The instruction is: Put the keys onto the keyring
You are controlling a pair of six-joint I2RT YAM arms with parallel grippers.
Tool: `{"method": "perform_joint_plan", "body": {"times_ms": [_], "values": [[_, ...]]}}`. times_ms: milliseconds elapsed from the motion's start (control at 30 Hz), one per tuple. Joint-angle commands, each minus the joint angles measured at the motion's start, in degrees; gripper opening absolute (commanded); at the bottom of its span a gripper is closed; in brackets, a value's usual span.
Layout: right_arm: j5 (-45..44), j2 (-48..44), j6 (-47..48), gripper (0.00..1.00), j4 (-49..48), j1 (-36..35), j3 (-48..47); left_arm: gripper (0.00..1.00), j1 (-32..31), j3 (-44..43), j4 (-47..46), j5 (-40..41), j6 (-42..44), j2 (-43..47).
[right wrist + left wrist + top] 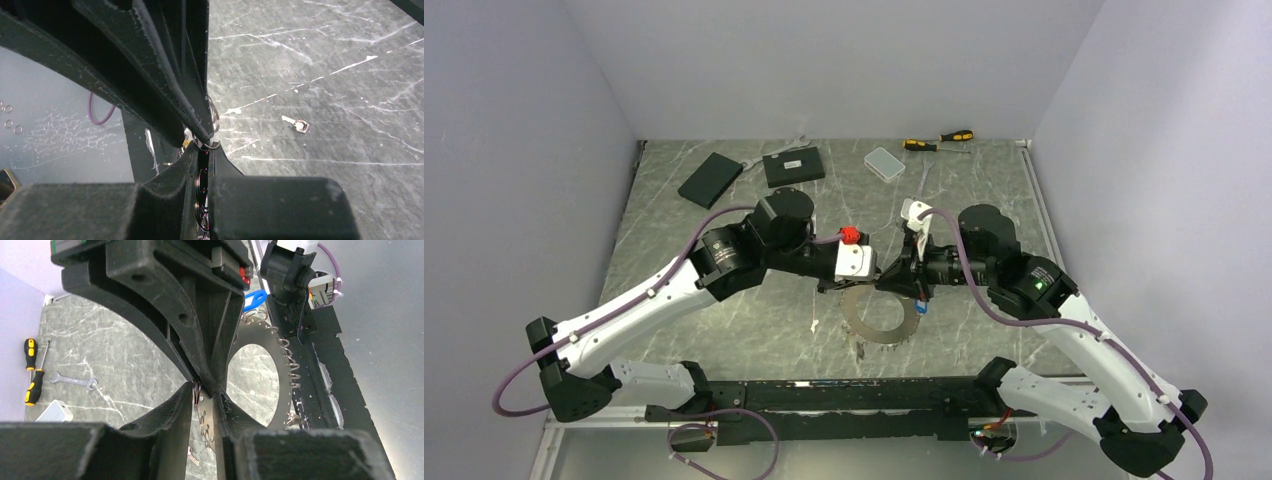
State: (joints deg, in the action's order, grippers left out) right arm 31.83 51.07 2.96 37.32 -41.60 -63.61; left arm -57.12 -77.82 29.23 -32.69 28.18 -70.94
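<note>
Keyring (879, 338) mid-tabletop (754, 330), far rim pinched by the right arm, left gripper (205, 395) jaws part open at it and right gripper (202, 145) jaws closed tight on it; plain key (295, 125) lies loose beside, blue-tagged key (921, 308) at rim, attachment unclear; threading looks mostly left to do.

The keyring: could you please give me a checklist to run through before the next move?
1. The left fingers are shut on the keyring rim: not ok, they are still part open.
2. The right fingers are shut on a wire loop at that rim: ok.
3. The blue-tagged key near the right fingers is already threaded: cannot tell.
4. The loose key is threaded: not ok, it lies on the table.
5. A gap is open for a key: cannot tell.
</note>
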Motion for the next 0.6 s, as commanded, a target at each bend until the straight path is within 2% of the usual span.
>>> {"method": "perform_joint_plan", "body": {"times_ms": [0, 100, 367, 567], "values": [[0.9, 0.0, -0.4, 0.00, -1.4, 0.1, -2.8, 0.24, -0.8, -2.8, -1.3, -0.7, 0.0, -0.6], [1.0, -0.2, -0.4, 0.00, -1.7, 0.1, -2.8, 0.20, -1.1, -2.9, -0.5, 0.1, 0.6, -1.0], [0.9, -0.4, -0.5, 0.00, -1.7, 0.1, -2.9, 0.21, -1.6, -2.2, 0.3, 3.0, 1.4, -0.8], [0.9, -0.4, -0.6, 0.00, -1.7, 0.1, -3.0, 0.29, -1.7, -0.6, -1.6, 4.0, 0.3, 0.1]]}}
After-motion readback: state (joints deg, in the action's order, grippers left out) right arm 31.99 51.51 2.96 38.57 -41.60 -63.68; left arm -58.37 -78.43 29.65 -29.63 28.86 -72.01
